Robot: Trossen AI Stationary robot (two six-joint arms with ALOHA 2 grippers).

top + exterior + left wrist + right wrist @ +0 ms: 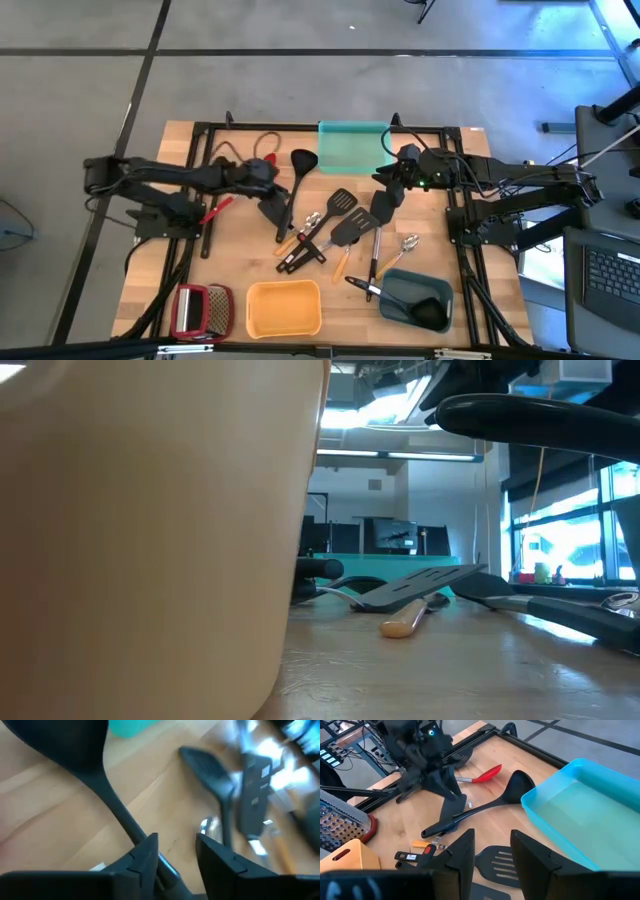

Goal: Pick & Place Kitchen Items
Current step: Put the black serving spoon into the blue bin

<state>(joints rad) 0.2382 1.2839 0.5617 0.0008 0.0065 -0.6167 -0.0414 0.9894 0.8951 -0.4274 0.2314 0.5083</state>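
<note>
A black ladle [301, 163] lies flat on the wooden table, its bowl toward the teal tray [352, 148]. It also shows in the left wrist view [100, 780] and the right wrist view [485, 807]. My left gripper [277, 212] is open and above the ladle's handle, not yet around it [177, 852]. My right gripper [385, 208] is open and empty, hovering over a black slotted turner [495, 862] beside the teal tray [585, 810]. A red spoon [487, 774] lies beyond the ladle. My left gripper's fingers slant down above the ladle's handle [127, 822], about halfway along it, lying across it. One finger [147, 852] covers the handle. It does not touch it. The ladle lies on the table.
More turners, orange-handled tools and metal spoons [330, 235] lie mid-table. A yellow tray [284, 308], a grey-blue tray [415, 298] holding a black utensil, and a red-framed grater [200, 310] stand along the near edge. The yellow tray [150, 510] fills much of the low view.
</note>
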